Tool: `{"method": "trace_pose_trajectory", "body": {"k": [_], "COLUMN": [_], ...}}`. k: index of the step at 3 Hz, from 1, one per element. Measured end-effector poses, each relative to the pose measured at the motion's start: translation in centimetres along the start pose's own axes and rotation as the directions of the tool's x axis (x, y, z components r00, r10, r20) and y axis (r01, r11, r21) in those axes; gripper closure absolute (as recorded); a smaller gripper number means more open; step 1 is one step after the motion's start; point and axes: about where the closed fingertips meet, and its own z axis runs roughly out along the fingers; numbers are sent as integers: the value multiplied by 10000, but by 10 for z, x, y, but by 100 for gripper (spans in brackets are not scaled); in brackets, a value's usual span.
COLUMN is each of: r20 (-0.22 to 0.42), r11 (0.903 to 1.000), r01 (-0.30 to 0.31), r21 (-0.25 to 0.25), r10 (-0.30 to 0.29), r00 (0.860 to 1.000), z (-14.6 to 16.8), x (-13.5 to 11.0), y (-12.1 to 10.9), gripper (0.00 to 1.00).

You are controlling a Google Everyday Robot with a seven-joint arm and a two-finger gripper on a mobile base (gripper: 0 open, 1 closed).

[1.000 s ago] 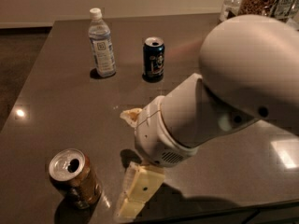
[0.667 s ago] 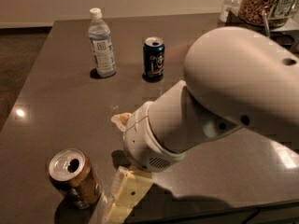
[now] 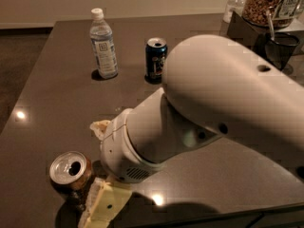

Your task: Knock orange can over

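The orange can (image 3: 70, 174) stands upright near the front left corner of the dark table (image 3: 57, 103); its silver top with an opened mouth shows. My gripper (image 3: 93, 171) is just right of the can and open. One cream fingertip (image 3: 99, 127) is behind the can. The other fingertip (image 3: 102, 203) is at the can's front right, very close to its body or touching it. The big white arm (image 3: 213, 103) covers the table's right half.
A clear water bottle (image 3: 103, 44) stands at the back left and a dark blue can (image 3: 156, 58) to its right. A jar of snacks (image 3: 266, 4) and a black mesh cup (image 3: 281, 46) stand at the back right. The table's front edge is just below the gripper.
The arm has swung left toward the orange can. The front finger has come up beside it. The can still stands upright.
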Motion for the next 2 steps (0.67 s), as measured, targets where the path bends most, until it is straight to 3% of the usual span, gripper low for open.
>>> {"method": "trace_pose_trajectory", "body": {"k": [1,2], "r20": [214,342], "r11": [9997,9985], "r01": [125,155], "r21": [-220,-519], "r10": [-120,-137], "r00": [9997,9993], "z": [7,14], "x": [-15,-23], "y": [4,5], "gripper": [16,39]}}
